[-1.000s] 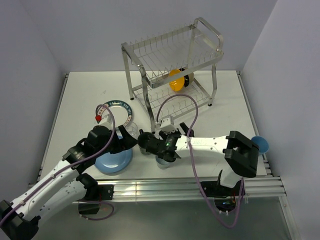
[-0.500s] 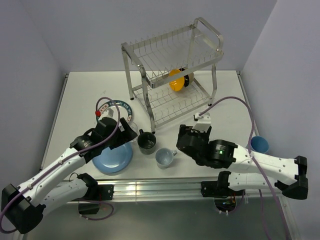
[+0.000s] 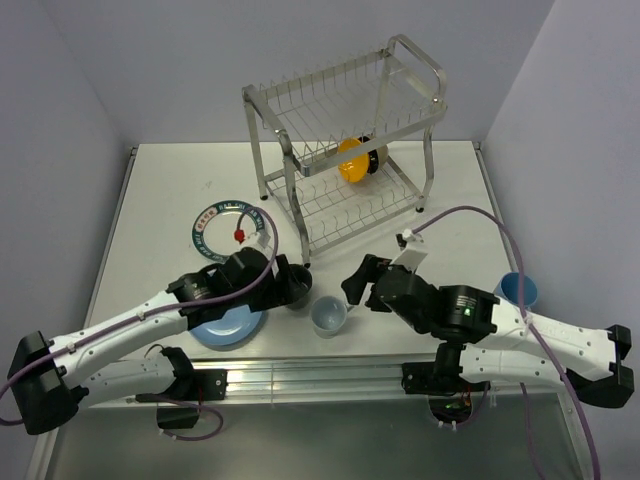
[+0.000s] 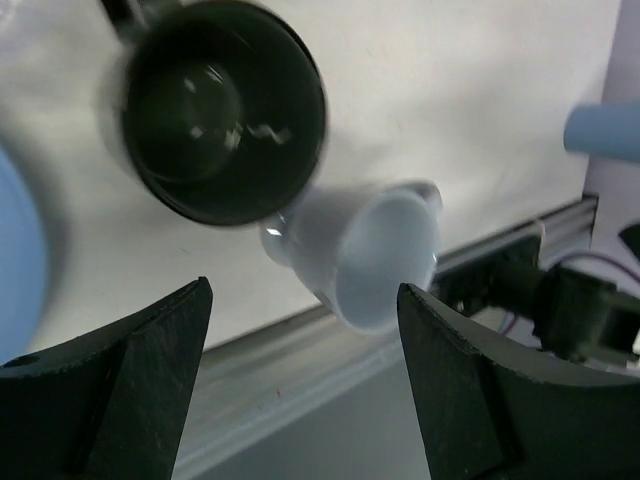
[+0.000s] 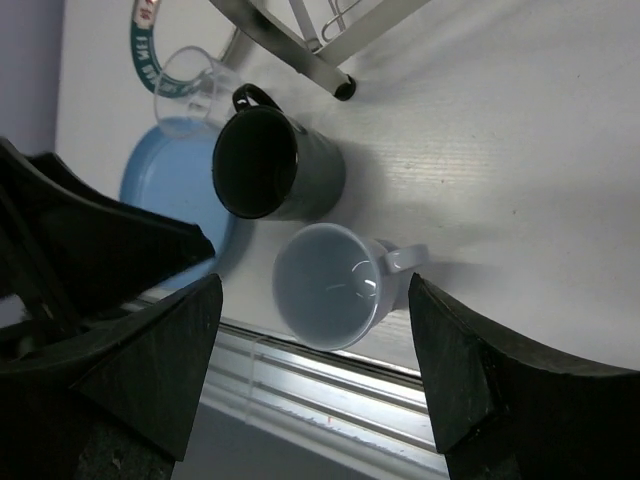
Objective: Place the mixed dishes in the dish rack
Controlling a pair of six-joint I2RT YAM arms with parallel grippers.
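The orange bowl (image 3: 352,163) already lies on its side in the lower tier of the tall silver wire dish rack (image 3: 345,95), which stands at 12 o'clock on the white tabletop (image 3: 450,200). Most other dishes are not yet loaded, so I judge this to be the approach to a mug.

Both claws hang over the two mugs near the 6 o'clock edge. The left claw (image 3: 288,281) is spread wide and holds nothing. The right claw (image 3: 358,285) is also wide apart and bare.

The glossy dark mug (image 5: 275,175) stands upright just beside the pale grey-blue ceramic mug (image 3: 328,315), at its 10 o'clock. Whether they touch I cannot tell. Each mug's mouth faces up and its long axis is vertical. The pale mug's handle points about 3 o'clock, toward the right claw. The dark mug's handle points about 11 o'clock.

The next move likely calls for one claw per mug. Each should drop straight down with a finger either side of a wall, without nudging the neighbouring mug. The mug would then be tipped mouth-down onto a tier.
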